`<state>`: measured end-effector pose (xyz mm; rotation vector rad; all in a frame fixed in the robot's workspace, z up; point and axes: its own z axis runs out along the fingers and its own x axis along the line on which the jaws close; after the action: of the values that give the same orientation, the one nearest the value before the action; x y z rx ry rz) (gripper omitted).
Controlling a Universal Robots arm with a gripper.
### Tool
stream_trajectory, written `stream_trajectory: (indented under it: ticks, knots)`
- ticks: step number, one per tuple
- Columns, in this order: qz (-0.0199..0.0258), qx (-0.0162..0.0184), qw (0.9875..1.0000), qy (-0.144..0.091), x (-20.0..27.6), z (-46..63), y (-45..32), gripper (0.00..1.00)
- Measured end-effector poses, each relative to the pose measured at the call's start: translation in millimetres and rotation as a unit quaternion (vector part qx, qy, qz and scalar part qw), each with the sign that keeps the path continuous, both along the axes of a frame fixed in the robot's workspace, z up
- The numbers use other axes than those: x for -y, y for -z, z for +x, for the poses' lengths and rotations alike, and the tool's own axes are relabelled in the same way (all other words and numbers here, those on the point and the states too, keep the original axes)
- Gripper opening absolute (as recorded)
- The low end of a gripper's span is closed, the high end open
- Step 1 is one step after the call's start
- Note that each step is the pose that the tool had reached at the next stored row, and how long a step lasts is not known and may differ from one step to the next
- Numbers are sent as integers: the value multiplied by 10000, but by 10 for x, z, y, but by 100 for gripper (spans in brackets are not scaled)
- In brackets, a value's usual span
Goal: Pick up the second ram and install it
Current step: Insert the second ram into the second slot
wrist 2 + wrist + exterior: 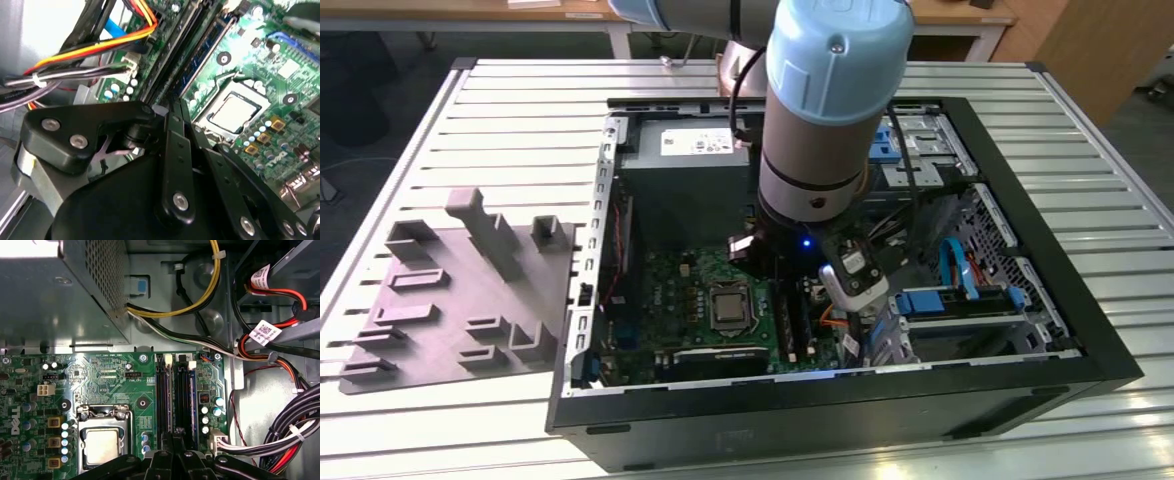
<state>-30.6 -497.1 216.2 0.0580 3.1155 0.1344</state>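
I have the gripper (176,440) low over the memory slots (175,395), its fingers drawn together on the ram (192,400), I judge. If the ram sits skewed, pressing may jam it or strain the motherboard (100,390).

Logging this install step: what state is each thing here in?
Computer case: lying on its side, open.
Processor: in its socket, uncovered.
Ram stick: standing in a slot; latching cannot be told.
Gripper: down inside the case, over the ram slots.
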Motion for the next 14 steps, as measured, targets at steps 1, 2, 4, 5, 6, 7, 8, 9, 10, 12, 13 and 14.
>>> stream_trajectory:
  ticks: [1,2,4,5,6,7,8,9,10,12,13,14]
  knots:
    - [0,0,10000,0,0,0,0,11]
    - [-1,0,10000,0,1,0,-1,11]
    - [-2,-1,10000,0,1,0,-1,11]
    - [-2,-1,10000,0,1,0,-1,11]
    - [-1,-1,10000,0,1,0,-1,12]
    - [-2,-1,10000,0,1,0,-1,12]
    - [-2,-1,10000,0,1,0,-1,18]
    - [-2,-1,10000,0,1,0,-1,18]
    - [-2,-1,10000,0,1,0,-1,18]
    - [-2,-1,10000,0,1,0,-5,18]
    - [-2,0,10000,0,1,0,-19,18]
    - [-2,-1,10000,0,1,1,-41,18]
